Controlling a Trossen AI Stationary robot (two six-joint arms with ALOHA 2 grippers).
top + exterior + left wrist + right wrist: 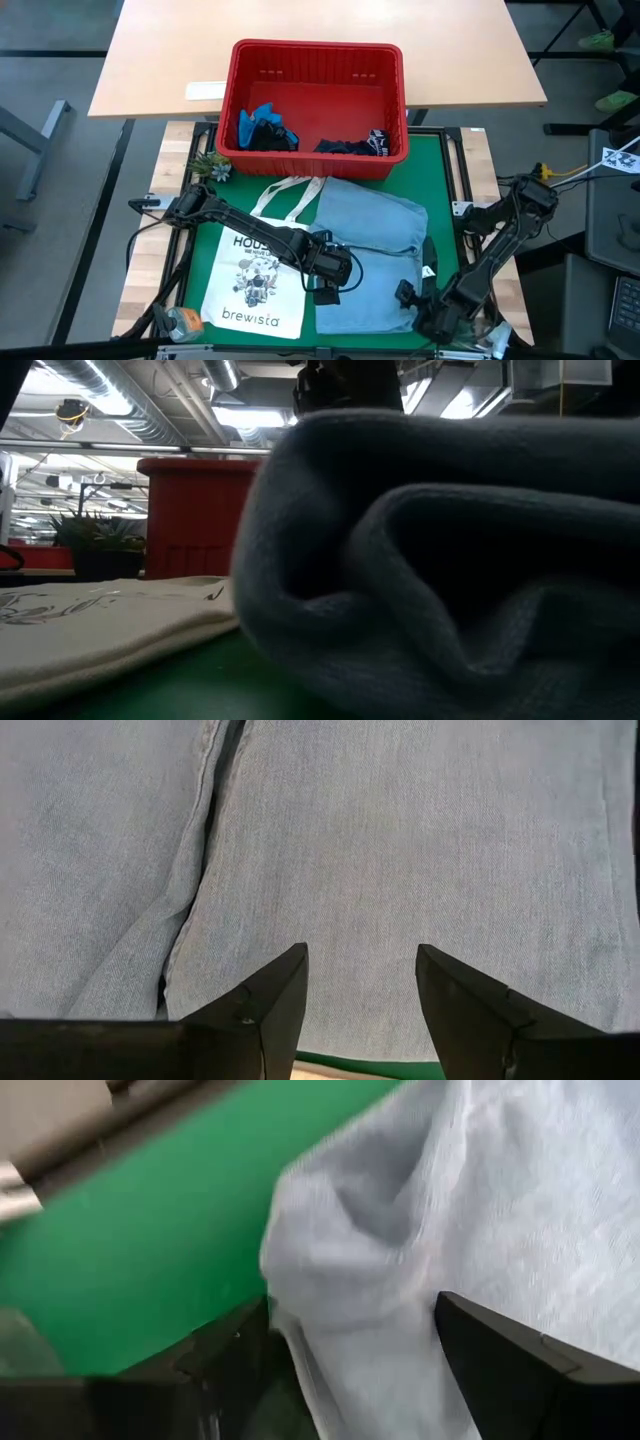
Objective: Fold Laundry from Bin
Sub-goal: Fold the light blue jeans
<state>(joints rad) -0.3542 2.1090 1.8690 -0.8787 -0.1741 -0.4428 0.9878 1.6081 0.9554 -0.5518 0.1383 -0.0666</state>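
Observation:
The light blue denim shirt (375,230) lies spread in loose folds on the green mat (440,170), and it fills the right part of the low view (450,560). My left gripper (335,275) stands open over the shirt's left edge (360,965), pointing steeply down. My right gripper (415,300) is open at the shirt's near right corner, with bunched denim (350,1230) lying between its fingers. The red bin (315,45) stands at the far edge and holds a bright blue garment (262,120) and a dark one (350,145). My left gripper's fingertips (290,970) stand over the flat denim beside a seam; I cannot tell whether they touch it. My right gripper comes from above at a slant, its fingers (480,1340) on either side of the bunched corner; I cannot tell whether they touch the cloth.
The white tote bag (255,285) lies flat on the mat's left half, touching the shirt's left edge. A small plant (208,165) stands at the bin's near left corner. A wooden table (150,60) extends behind the bin. Bare green mat (130,1250) shows beside the right gripper.

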